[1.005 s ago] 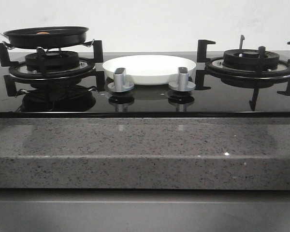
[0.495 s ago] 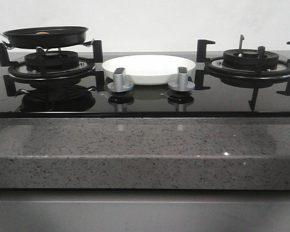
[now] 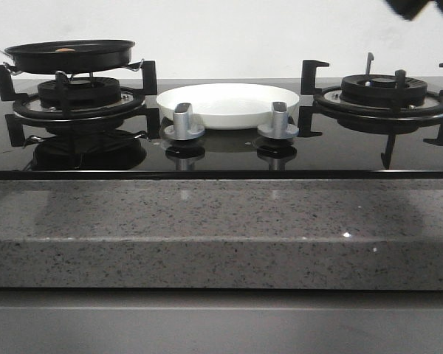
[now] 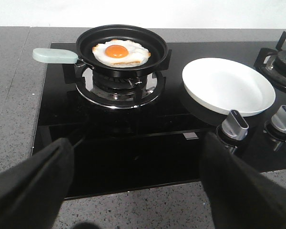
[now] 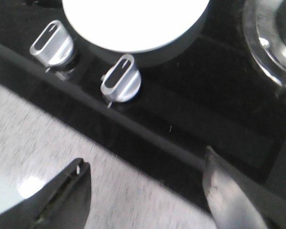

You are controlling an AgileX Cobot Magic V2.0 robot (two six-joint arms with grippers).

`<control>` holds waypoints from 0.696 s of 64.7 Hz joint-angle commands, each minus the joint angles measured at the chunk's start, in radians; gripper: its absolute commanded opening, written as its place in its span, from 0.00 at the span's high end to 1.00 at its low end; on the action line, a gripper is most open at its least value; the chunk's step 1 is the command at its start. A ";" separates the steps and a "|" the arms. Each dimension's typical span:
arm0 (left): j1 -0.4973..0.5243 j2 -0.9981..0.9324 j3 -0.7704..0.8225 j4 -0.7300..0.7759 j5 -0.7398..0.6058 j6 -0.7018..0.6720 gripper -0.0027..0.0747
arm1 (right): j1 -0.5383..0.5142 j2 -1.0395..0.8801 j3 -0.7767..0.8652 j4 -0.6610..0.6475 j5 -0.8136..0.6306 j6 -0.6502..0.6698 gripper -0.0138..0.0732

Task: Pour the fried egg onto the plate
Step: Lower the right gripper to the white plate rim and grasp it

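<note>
The fried egg (image 4: 120, 51), white with an orange yolk, lies flat in a black frying pan (image 4: 158, 49) on the left burner. The pan's pale green handle (image 4: 55, 56) points away from the plate. In the front view only a sliver of the fried egg (image 3: 65, 50) shows over the pan's rim (image 3: 96, 55). The white plate (image 4: 229, 86) (image 3: 229, 103) (image 5: 133, 21) sits empty on the glass hob between the burners. My left gripper (image 4: 136, 167) is open over the hob's front edge, well short of the pan. My right gripper (image 5: 145, 176) is open above the counter edge near the knobs.
Two silver knobs (image 3: 183, 122) (image 3: 279, 120) stand in front of the plate. The right burner (image 3: 384, 92) with its black grate is bare. A speckled grey stone counter (image 3: 221, 236) runs along the front. A dark part of the right arm (image 3: 421, 7) shows at the top right corner.
A dark part of the right arm has come into the front view's top right corner. Pan, egg and plate have not moved.
</note>
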 commanded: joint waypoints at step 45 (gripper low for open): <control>-0.008 0.011 -0.026 -0.011 -0.074 -0.001 0.26 | -0.069 0.721 -0.815 0.080 0.316 0.140 0.47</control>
